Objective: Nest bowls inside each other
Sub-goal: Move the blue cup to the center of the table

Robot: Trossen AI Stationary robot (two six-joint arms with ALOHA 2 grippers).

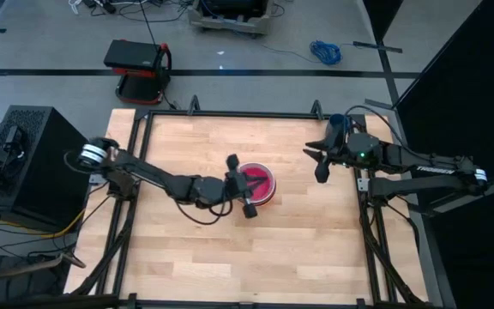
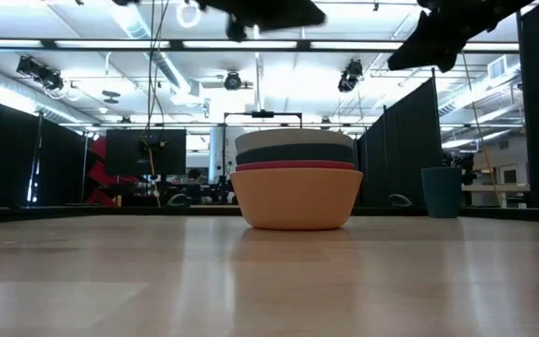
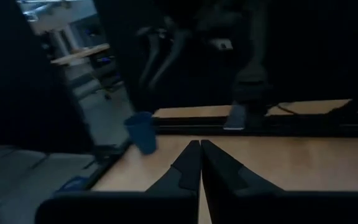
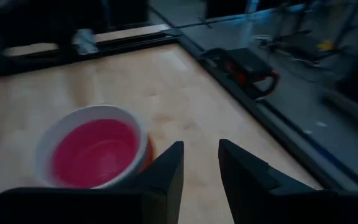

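The bowls [image 1: 262, 183] stand nested in one stack at the middle of the table. In the low view the stack [image 2: 297, 183] shows orange at the bottom, then red, a dark teal band and a white rim on top. From above the inside [image 4: 95, 152] is magenta-pink. My left gripper [image 1: 245, 184] hangs shut and level above the stack's left side, well clear of it [image 2: 269, 13]. My right gripper [image 4: 201, 154] is open and holds nothing. It is raised near the table's far right [image 1: 319, 165] and points toward the stack.
A blue cup [image 2: 441, 192] stands near the table's far right corner [image 3: 142, 129]. A black frame rail [image 1: 230, 114] runs around the table. A red and black case [image 1: 137, 64] sits on the floor beyond the far edge. Bare wood lies all around the stack.
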